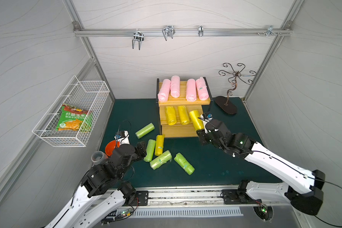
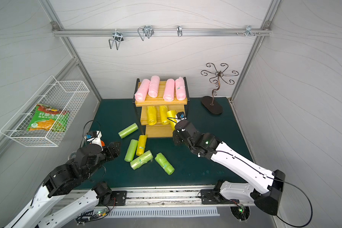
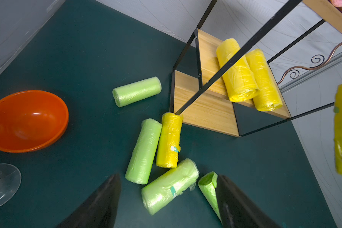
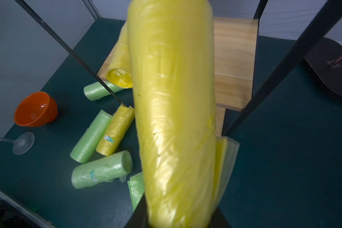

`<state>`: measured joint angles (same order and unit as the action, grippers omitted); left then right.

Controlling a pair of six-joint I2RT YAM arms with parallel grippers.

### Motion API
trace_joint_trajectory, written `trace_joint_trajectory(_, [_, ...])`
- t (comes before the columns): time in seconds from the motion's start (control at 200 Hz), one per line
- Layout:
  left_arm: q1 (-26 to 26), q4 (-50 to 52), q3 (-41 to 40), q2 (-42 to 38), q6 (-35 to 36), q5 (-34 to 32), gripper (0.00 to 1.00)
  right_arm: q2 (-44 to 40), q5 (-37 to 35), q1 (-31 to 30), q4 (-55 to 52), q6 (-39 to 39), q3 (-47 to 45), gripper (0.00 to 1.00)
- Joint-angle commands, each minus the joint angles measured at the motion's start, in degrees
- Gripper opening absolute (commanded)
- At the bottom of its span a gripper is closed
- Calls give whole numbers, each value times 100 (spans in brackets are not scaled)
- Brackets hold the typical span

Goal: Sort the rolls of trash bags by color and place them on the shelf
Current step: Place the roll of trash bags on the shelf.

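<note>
Dark green mat (image 1: pixel 225 167) covers the cell floor. Clock is read from a top view, 12 at the back wall.

Shelf (image 1: pixel 178 131) stands at 12 o'clock on the mat: three stepped wooden tiers, thin black frame. White wire basket (image 1: pixel 91 82) hangs on the side wall at 9 o'clock, with a snack bag (image 1: pixel 73 118) lying in it. Black curled metal stand (image 1: pixel 225 104) is at 2 o'clock, just beside the shelf.

Right gripper (image 1: pixel 200 131) is at 5 o'clock of the shelf, clamped on the near end of the held yellow roll (image 1: pixel 196 119). The roll points toward 11 o'clock over the right end of the middle tier. Whether it touches the board, cannot tell.

Left gripper (image 3: pixel 167 176) is at 9 o'clock of the mat. Its jaws are apart with nothing gripped, just beside the loose rolls.

- **Top tier:** four pink rolls (image 1: pixel 175 86) lie side by side.
- **Middle tier:** two yellow rolls (image 1: pixel 170 115) lie at 9 o'clock of the held one.
- **Mat, 7 o'clock of the shelf:**
  - The loose yellow roll (image 1: pixel 159 145) has its far end at the shelf's front foot.
  - The far green roll (image 1: pixel 145 130) lies alone at 10 o'clock of it.
  - The side green roll (image 1: pixel 149 150) lies along it, touching.
  - The labelled green roll (image 1: pixel 160 159) lies across their near ends.
  - The near green roll (image 1: pixel 184 163) is at 5 o'clock, just beside the labelled one.

Orange bowl (image 1: pixel 109 149) sits at the mat's 9 o'clock edge, partly behind the left arm. A clear stemmed glass (image 4: pixel 23 143) is near it.
</note>
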<state>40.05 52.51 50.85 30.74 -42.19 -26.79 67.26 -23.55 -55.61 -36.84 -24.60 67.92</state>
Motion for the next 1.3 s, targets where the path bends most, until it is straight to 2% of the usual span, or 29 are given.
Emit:
trace_joint_trajectory(0.0, [-24, -242, 73, -46, 1, -11, 81, 81, 9, 24, -201, -126, 169, 0])
trace_joint_trajectory(0.165, [-24, -322, 34, 0, -12, 37, 81, 359, 7, 221, 11, -159, 242, 0])
trace_joint_trajectory(0.4, [-26, -283, 67, 13, 0, 41, 81, 1288, 130, 693, 197, -159, 733, 0])
trace_joint_trajectory(0.59, [-25, -237, 39, -79, 18, -36, 81, 1795, 48, 780, 302, -133, 1165, 0])
trace_joint_trajectory(1.185, [-26, -217, -40, -98, 19, -42, 81, 2324, -838, 776, 1116, -76, 1251, 0])
trace_joint_trajectory(1.295, [-27, -224, -32, -108, 33, -61, 81, 2312, -906, 779, 1296, -106, 1163, 3])
